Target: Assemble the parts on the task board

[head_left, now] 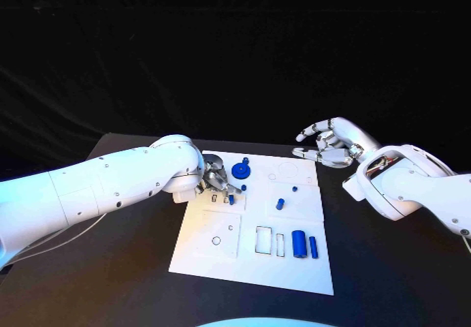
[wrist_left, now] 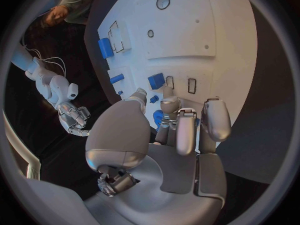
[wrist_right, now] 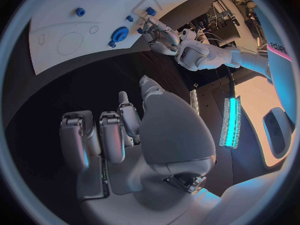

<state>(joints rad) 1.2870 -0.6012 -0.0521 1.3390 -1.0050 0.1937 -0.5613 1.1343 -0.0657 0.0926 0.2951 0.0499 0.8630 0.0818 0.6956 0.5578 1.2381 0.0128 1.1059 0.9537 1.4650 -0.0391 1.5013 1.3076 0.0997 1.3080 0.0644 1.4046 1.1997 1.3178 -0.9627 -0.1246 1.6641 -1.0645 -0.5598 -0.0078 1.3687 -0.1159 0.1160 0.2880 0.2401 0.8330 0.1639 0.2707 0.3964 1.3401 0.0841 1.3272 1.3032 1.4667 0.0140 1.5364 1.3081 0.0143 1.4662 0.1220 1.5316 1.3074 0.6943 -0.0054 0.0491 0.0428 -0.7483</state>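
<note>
Black table (head_left: 118, 272) and dark background surround the white board (head_left: 255, 255), which lies flat in the middle so both arms can reach it. At its far left part the left hand (head_left: 218, 180) is held low over the board with the fingers (wrist_left: 186, 130) bent down around a small blue part (wrist_left: 159, 118) — the part sits just under the fingertips, beside two small rectangular slots (wrist_left: 192, 85). From these pictures I cannot tell if the fingers really pinch the part or only touch it; probably the hand is low like this to push or seat the piece into a hole.

Just beyond these fingers stands a blue gear (head_left: 240, 170) on the board, and a little further toward the right arm there is a small blue peg (head_left: 281, 203). Near the robot's edge of the board, well apart from the left hand, a blue cylinder (head_left: 298, 245) and a thinner blue bar (head_left: 314, 246) lie side by side next to empty rectangular pockets (head_left: 264, 240) — they seem to wait for their turn.

The right hand (head_left: 329, 144) hovers off the far right corner of the board, fingers loosely curled and apart, with nothing in it; I judge it is kept aside so it does not disturb the left one
</note>
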